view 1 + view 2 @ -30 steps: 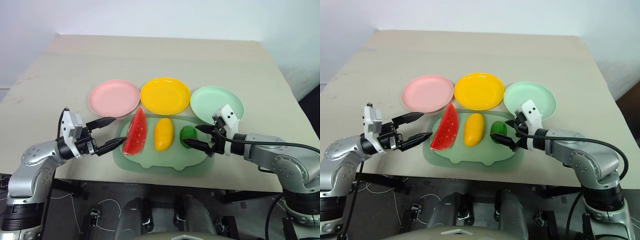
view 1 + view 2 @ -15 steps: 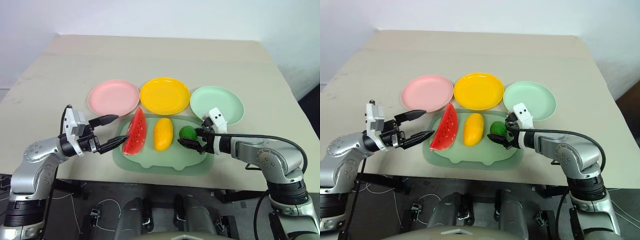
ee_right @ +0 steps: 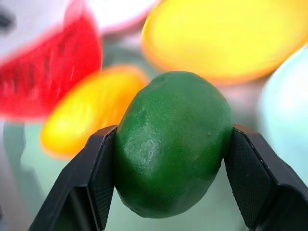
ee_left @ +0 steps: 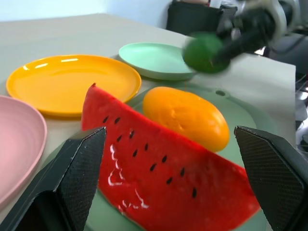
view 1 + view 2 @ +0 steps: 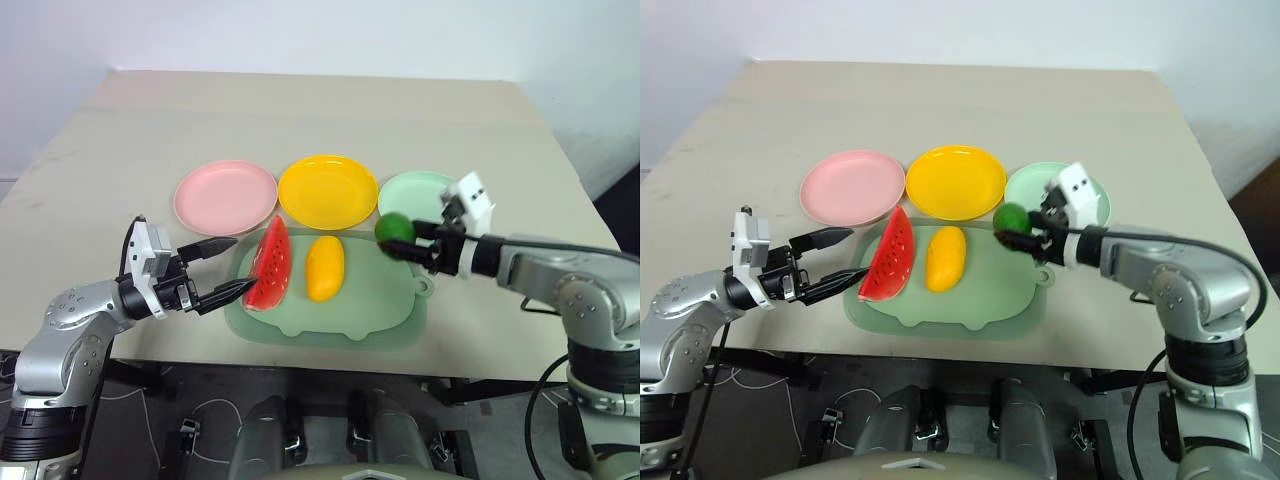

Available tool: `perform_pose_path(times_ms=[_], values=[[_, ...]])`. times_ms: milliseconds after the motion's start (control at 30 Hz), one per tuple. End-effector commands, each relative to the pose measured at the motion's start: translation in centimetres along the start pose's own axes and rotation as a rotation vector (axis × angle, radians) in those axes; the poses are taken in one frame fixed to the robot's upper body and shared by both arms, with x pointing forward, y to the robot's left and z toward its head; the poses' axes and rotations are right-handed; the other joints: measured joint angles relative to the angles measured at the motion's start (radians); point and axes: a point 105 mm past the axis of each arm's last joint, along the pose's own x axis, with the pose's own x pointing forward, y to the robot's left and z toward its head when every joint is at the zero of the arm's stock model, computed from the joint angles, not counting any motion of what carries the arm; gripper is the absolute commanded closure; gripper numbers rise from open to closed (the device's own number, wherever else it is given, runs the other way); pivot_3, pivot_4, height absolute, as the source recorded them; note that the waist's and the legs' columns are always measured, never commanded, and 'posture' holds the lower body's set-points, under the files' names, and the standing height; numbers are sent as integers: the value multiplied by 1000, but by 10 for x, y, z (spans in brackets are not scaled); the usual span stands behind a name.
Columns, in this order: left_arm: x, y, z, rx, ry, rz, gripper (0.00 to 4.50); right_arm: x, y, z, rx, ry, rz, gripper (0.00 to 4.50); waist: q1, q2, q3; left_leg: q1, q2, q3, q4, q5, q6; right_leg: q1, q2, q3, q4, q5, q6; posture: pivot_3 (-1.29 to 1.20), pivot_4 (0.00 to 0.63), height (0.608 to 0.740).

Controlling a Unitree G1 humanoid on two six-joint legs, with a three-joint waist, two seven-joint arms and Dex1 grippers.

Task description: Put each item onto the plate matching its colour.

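Note:
My right gripper [image 5: 399,237] is shut on the small dark-green fruit [image 3: 172,144] and holds it in the air above the mat's far right corner, at the near left rim of the mint green plate [image 5: 428,193]. The red watermelon wedge [image 5: 270,263] and the yellow mango [image 5: 325,268] lie side by side on the pale-green mat [image 5: 340,312]. At the mat's left edge my left gripper [image 5: 246,263] stands open, its fingertips [image 4: 79,180] close to the wedge without touching it. The pink plate [image 5: 225,197] and yellow plate [image 5: 328,190] sit behind the mat, each with nothing on it.
The three plates stand in a row across the middle of the beige table [image 5: 300,110]. The mat reaches almost to the table's front edge [image 5: 120,352]. Bare tabletop stretches behind the plates and to both sides.
My right gripper has shut on the dark-green fruit and lifted it off the mat, up and towards the mint plate. The left arm has stayed where it was.

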Motion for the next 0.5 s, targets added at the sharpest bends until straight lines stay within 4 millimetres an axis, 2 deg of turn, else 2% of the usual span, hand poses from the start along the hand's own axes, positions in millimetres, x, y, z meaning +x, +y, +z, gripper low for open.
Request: perform_pose_path(times_ms=[33, 133, 433, 500], values=[[-2, 0, 13, 53, -21, 0, 0, -1, -34, 35, 27, -161, -106, 1574, -1, 0, 0, 0, 0, 0, 0, 0, 0, 0, 0, 0, 0, 1, 1, 0, 150, 696], [-2, 0, 13, 48, -25, 2, 0, 10, -68, 22, 54, -78, -233, 1574, -3, 0, 0, 0, 0, 2, 0, 0, 0, -1, 0, 0, 1, 1, 2, 0, 150, 696], [-6, 0, 14, 51, -5, 3, 0, 31, -101, -3, -10, 73, -376, 1574, -8, 1, 0, 0, 0, 3, 1, 1, -1, -2, 0, 1, 4, 2, 3, 0, 150, 696], [-6, 1, 14, 53, 1, 3, 0, 32, -104, -6, -8, 90, -394, 840, -7, 1, 0, 0, 0, 3, 1, 1, -1, -2, 0, 1, 4, 2, 3, 0, 150, 696]])
